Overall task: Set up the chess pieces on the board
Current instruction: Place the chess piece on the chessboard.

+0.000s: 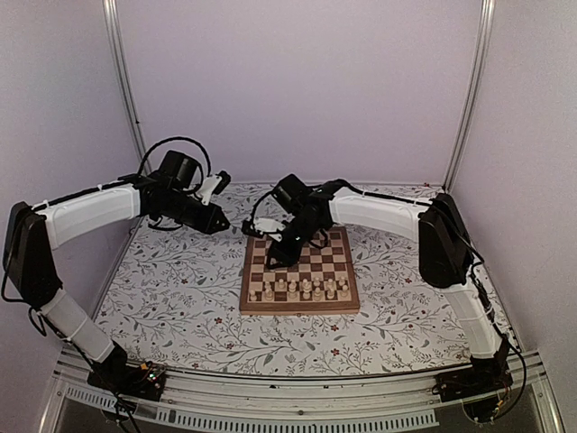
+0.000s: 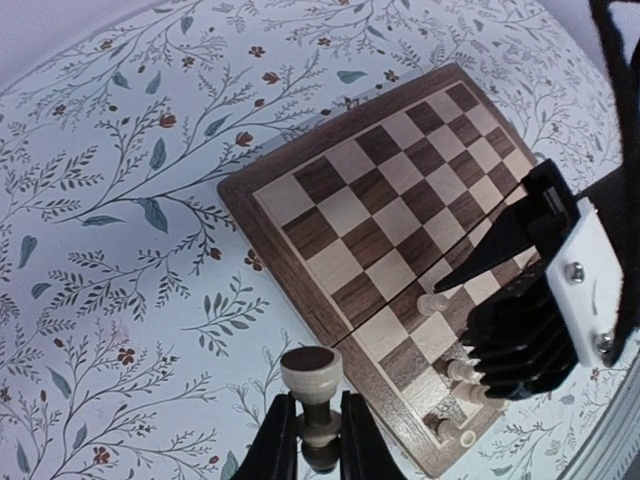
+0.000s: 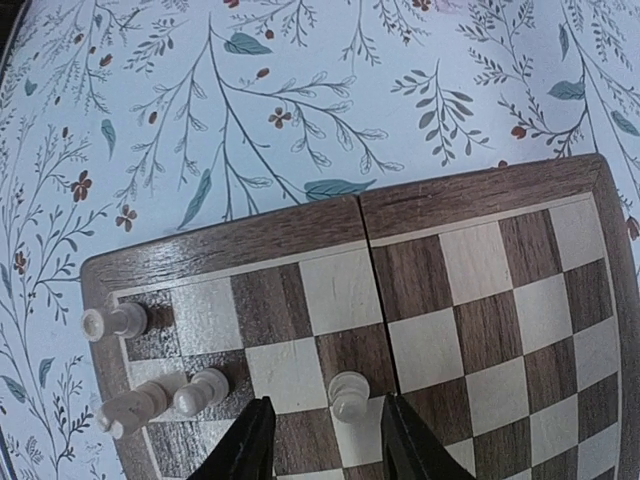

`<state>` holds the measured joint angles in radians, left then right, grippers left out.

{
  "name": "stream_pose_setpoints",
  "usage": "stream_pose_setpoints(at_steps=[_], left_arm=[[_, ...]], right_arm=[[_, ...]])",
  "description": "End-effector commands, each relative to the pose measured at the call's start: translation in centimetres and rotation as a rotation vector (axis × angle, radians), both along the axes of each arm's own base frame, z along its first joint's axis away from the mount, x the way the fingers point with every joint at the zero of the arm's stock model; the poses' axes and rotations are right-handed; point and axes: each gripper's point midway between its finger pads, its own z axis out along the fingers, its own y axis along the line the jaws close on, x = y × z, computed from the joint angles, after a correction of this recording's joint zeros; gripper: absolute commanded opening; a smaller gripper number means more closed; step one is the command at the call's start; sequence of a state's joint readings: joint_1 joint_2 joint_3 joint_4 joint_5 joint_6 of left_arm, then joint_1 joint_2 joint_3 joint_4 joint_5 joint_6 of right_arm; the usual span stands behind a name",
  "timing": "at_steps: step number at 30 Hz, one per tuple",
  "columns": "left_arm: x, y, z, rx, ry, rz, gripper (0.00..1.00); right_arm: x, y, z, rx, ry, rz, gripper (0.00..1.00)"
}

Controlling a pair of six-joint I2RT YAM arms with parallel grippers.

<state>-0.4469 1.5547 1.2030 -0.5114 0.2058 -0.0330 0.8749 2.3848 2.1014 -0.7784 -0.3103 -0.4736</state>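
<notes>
The board (image 1: 300, 267) lies mid-table, with a row of pale chess pieces (image 1: 305, 289) along its near edge. My left gripper (image 2: 318, 432) is shut on a pale chess piece (image 2: 312, 375), held base-forward over the floral cover, left of the board (image 2: 400, 190). My left gripper also shows in the top view (image 1: 219, 225). My right gripper (image 3: 325, 398) is open and low over the board (image 3: 480, 300). A pale pawn (image 3: 349, 395) stands between its fingertips, apart from both. The top view shows my right gripper (image 1: 270, 258) over the board's left side.
More pale pieces stand on the board near its corner (image 3: 115, 321). The right arm's gripper body (image 2: 525, 310) covers part of the board in the left wrist view. The floral table cover (image 1: 171, 298) surrounds the board. Walls enclose three sides.
</notes>
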Motion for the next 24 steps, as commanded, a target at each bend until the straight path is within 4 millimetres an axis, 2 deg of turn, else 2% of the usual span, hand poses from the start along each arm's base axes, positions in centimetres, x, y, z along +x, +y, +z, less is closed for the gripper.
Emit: stream_pose_setpoints(at_steps=[1, 3, 4, 5, 8, 12, 18, 24], left_arm=[[-1.9, -3.6, 0.6, -0.150, 0.068, -0.179, 0.14], [-3.2, -5.6, 0.8, -0.205, 0.114, -0.263, 0.14], [-3.9, -6.6, 0.7, -0.226, 0.145, -0.300, 0.15], [-4.6, -7.5, 0.6, -0.242, 0.171, -0.332, 0.15], [-6.0, -9.7, 0.5, -0.283, 0.223, -0.424, 0.15], [-7.0, -11.5, 0.5, -0.353, 0.301, -0.493, 0.15], [-8.2, -13.3, 0.3, -0.405, 0.389, -0.560, 0.16], [-9.4, -14.5, 0.3, -0.420, 0.455, -0.613, 0.17]], right_arm=[[-2.2, -1.2, 8.7, 0.131, -0.074, 0.113, 0.39], [-3.1, -2.6, 11.1, 0.154, -0.170, 0.168, 0.40], [-3.3, -3.3, 11.0, 0.141, -0.202, 0.182, 0.41], [-3.6, -4.1, 12.0, 0.142, -0.259, 0.205, 0.43], [-3.9, -5.7, 12.9, 0.113, -0.367, 0.268, 0.45], [-4.0, -6.2, 13.8, 0.098, -0.431, 0.305, 0.46], [-4.5, -5.9, 13.5, 0.057, -0.503, 0.373, 0.50], [-5.1, -5.6, 12.2, -0.008, -0.563, 0.424, 0.52]])
